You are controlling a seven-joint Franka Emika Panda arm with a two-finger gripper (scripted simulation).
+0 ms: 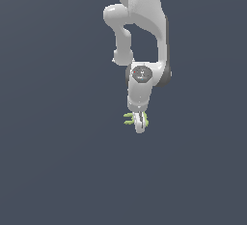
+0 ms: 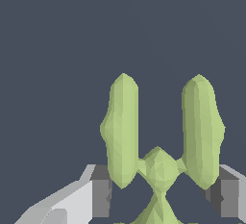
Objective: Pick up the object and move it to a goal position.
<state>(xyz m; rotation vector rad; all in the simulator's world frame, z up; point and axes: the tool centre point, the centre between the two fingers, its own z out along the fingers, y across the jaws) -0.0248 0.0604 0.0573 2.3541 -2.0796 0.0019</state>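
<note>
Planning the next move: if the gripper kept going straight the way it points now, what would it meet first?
The gripper already has the yellow-green object between its fingers. Beyond the prongs, the wrist view shows only plain dark background, so the way looks free, though depth is unclear.

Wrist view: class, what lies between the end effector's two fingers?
The yellow-green object, its two prongs standing up between the fingers. Nothing else shows there; the wrist view shows this best.

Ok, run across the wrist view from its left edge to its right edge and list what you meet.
One gripper finger → one long prong of the yellow-green object → the object's small middle knob → its other long prong → the other gripper finger. The gripper stands with a finger on each side of the object.
</note>
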